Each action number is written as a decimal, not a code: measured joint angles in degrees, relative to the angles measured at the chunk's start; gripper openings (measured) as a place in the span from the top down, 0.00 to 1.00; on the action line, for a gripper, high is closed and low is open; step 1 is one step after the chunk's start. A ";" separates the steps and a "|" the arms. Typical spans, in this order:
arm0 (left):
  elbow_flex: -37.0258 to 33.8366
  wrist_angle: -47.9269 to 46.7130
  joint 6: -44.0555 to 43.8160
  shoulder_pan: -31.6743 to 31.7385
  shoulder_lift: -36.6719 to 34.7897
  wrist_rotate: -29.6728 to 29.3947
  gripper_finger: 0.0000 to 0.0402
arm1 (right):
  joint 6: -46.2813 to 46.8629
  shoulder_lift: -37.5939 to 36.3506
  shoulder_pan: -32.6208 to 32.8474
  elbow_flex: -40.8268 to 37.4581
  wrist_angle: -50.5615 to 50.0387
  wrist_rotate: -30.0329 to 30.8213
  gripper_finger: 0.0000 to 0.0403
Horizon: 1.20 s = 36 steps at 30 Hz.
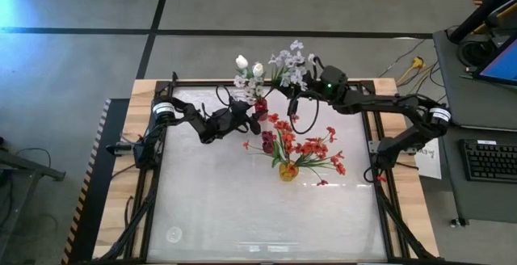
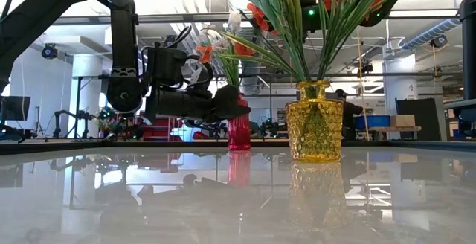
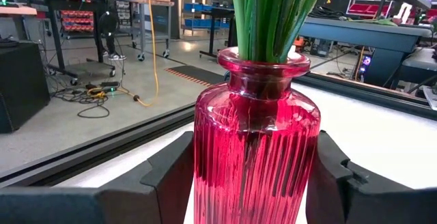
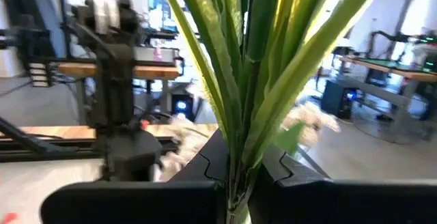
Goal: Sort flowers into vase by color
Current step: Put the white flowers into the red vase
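Observation:
A red ribbed glass vase [image 3: 256, 149] stands on the table at the far middle [image 1: 261, 107], with white tulips [image 1: 249, 65] and green stems in it. My left gripper [image 1: 252, 113] is shut on this vase. My right gripper [image 1: 284, 90] is shut on a bunch of green stems [image 4: 239, 80] with small white blossom sprays [image 1: 292, 61], just right of the red vase. A yellow glass vase [image 1: 288, 170] near the table's middle holds red-orange blossoms [image 1: 311, 145] and dark red tulips [image 1: 267, 141]. My left gripper holds the red vase's ribbed body [image 3: 205, 169] between its two fingers [image 3: 171, 179], one on each side, below the shoulder. The fingers come level from the table's left. The vase stands upright with its base on the table [image 2: 239, 146]. My right gripper pinches the bunch's green stems [image 4: 235, 173] between its two fingers [image 4: 283, 173]. The fingers lie across the stems. The leaves fan out beyond the fingers, and the white sprays lie toward the table's far edge. The stems' lower ends are hidden.
The yellow vase [image 2: 314, 121] and its wide spread of flowers stand close in front of both grippers. The table's glossy near half [image 1: 258, 225] is bare. A black frame rail [image 1: 380, 160] runs along the table's sides.

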 joint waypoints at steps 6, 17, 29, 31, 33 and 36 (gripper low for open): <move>0.00 -0.13 0.00 0.00 0.00 0.00 0.50 | 0.39 -0.20 -0.21 -0.02 0.07 1.06 0.96; 0.00 -0.24 0.00 0.00 0.00 0.00 0.50 | 2.28 -0.33 -0.22 2.59 -5.80 1.00 0.96; 0.00 -0.32 0.01 0.00 0.03 -0.02 0.50 | 0.95 2.29 -0.22 8.77 -14.70 1.41 0.96; 0.00 -0.33 0.02 0.00 0.03 -0.02 0.50 | 0.95 2.69 -0.22 8.68 -14.65 1.92 0.96; 0.00 -0.33 0.02 0.00 0.03 -0.02 0.50 | 0.95 2.98 -0.22 8.61 -14.55 1.94 0.96; 0.00 -0.35 0.02 0.00 0.05 -0.02 0.50 | 0.95 3.01 -0.22 8.61 -14.46 1.94 0.96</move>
